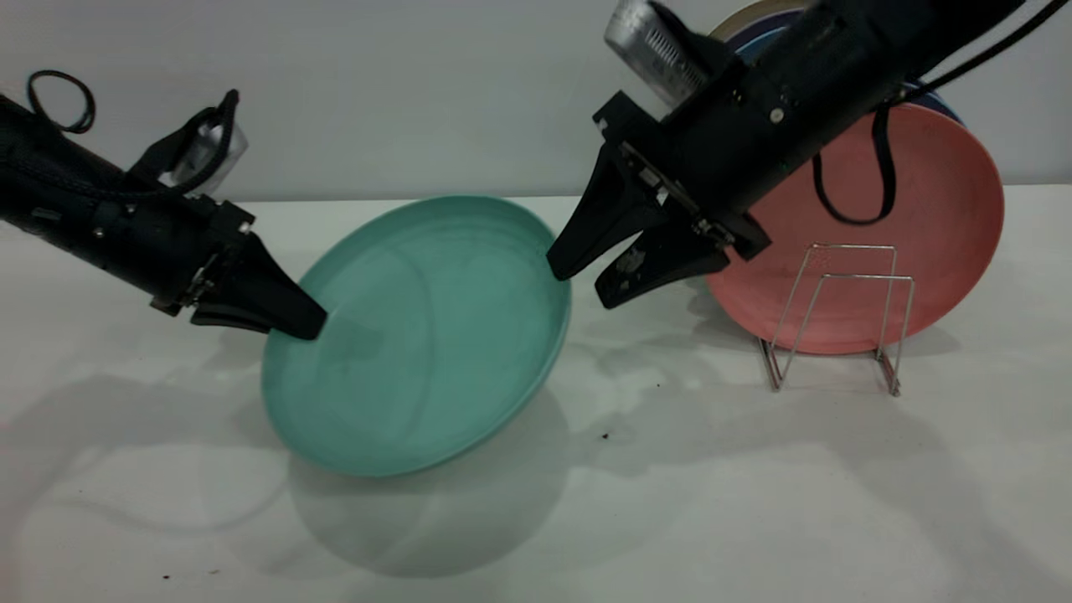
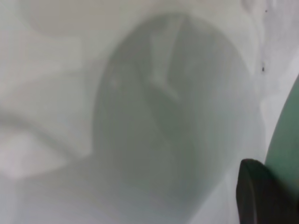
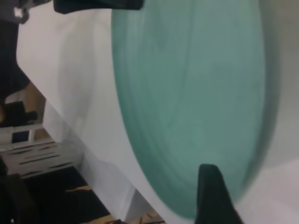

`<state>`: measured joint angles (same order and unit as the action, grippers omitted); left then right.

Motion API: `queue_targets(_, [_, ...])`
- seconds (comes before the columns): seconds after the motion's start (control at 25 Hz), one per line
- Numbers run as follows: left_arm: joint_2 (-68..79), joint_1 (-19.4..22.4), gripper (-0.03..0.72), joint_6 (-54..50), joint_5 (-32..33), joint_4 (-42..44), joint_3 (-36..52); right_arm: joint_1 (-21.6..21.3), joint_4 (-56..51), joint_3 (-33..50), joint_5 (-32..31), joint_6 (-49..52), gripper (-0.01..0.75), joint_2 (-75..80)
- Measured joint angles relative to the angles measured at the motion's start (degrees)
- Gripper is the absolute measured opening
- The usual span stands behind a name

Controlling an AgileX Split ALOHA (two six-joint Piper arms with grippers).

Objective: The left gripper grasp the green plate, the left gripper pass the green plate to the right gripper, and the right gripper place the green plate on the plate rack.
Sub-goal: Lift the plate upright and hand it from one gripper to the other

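- holding the green plate (image 1: 419,335) tilted above the white table (image 1: 754,502), we have the first step done: the left gripper (image 1: 289,316) pinches the plate's rim on its left side, fingers closed on it
- we judge the handover to be in progress: the right gripper (image 1: 578,280) sits at the plate's opposite rim with its two fingers spread, the upper tip touching or just beside the edge, not yet clamped
- still to do, as we read it: close the right fingers on the rim, release on the left, then carry the plate to the plate rack (image 1: 842,314)
- we see the rack well apart to the right, with a pink plate (image 1: 921,243) already leaning upright in it and other plate edges behind that
- the green plate is round, matte teal, with a low raised rim and a shallow smooth well; in the right wrist view its face (image 3: 196,93) fills most of the frame
- the rack is thin silver wire bent into upright rectangular loops; the fingers are tapered, hard black, and the tabletop is smooth and faintly speckled
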<state>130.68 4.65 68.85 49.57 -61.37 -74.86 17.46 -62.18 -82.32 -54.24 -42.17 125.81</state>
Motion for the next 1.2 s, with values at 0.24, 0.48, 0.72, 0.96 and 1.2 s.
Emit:
queue_targets(0.24, [0.00, -3.34, 0.022, 0.17, -1.06, -0.11, 0.00, 0.00, -1.09, -0.05, -0.46, 0.00, 0.458, 1.71])
queue_targets(0.48, [0.00, -6.05, 0.022, 0.18, -2.78, -0.52, 0.00, -0.35, -0.56, -0.05, -0.56, -0.24, 0.307, 2.03])
queue_targets(0.72, [-0.04, -6.45, 0.108, 0.41, -2.53, -2.82, 0.00, -0.49, 1.12, -0.05, 0.31, -1.86, 0.136, 2.22])
queue_targets(0.96, [-0.24, -6.64, 0.487, 0.31, 1.68, -3.67, 0.00, -0.43, 3.17, -0.05, 0.48, -3.98, 0.080, 1.92])
queue_targets(1.2, [-3.02, -6.64, 0.716, -0.72, 6.35, -4.73, 0.00, -0.32, 9.16, -0.05, 3.23, -5.23, 0.053, -0.40])
